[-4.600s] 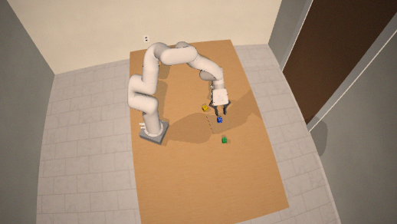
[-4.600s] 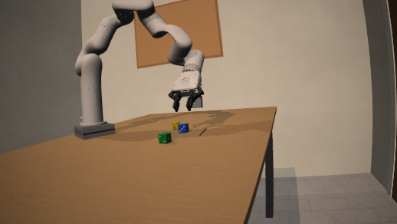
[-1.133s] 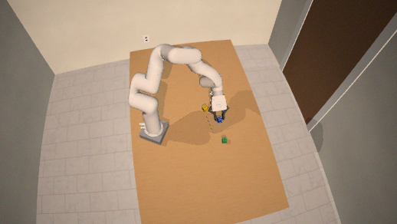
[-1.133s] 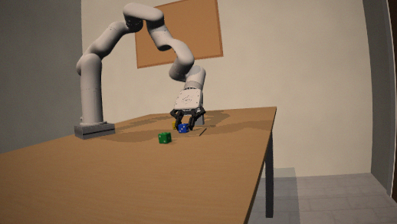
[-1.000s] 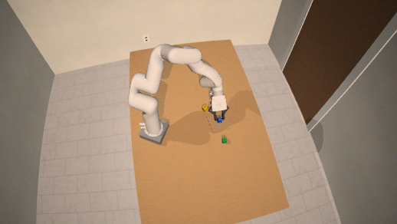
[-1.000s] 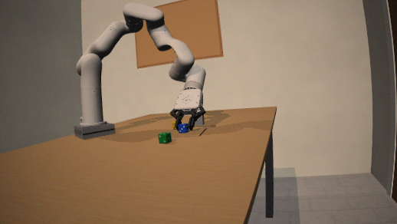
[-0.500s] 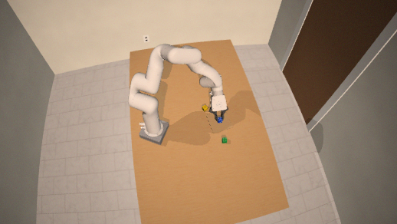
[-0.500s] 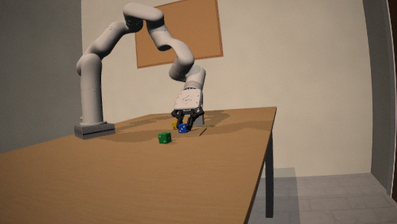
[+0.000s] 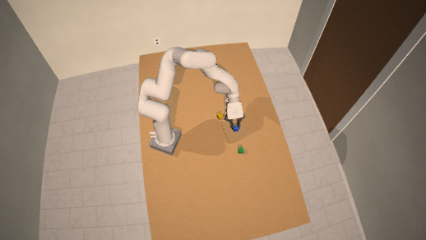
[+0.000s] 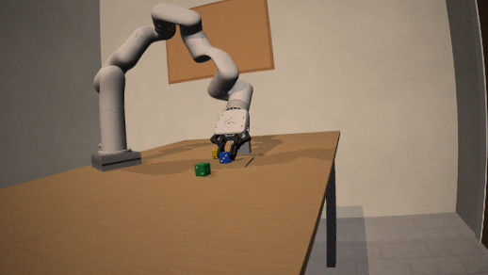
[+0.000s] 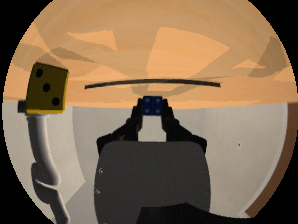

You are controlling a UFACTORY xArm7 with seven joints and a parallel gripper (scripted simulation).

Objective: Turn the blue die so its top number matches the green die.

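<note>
Claw (image 10: 227, 154) status: clenched on the blue die (image 10: 225, 157), with one dark finger (image 11: 135, 121) pressed to each side of it (confirmed in the wrist view, where the die (image 11: 152, 104) sits squarely between the fingertips). Seen from the side, the die appears tilted, one corner low; whether it touches the surface cannot be told.

Arm (image 10: 112, 101) pose: rises straight from its grey base plate (image 10: 99, 163) at the table's near-left edge, arches high over the wooden table (image 10: 141, 221), then descends steeply so the wrist points down, leaning slightly, over the middle of the tabletop.

Green die (image 10: 203, 169) lies flat on the table, near the claw but clear of it, on the side toward the exterior camera. Yellow die (image 10: 215, 153) sits just behind the claw, close to the blue die. A thin dark line (image 9: 224, 132) marks the table beside the claw; the mat itself cannot be distinguished from the wood.
</note>
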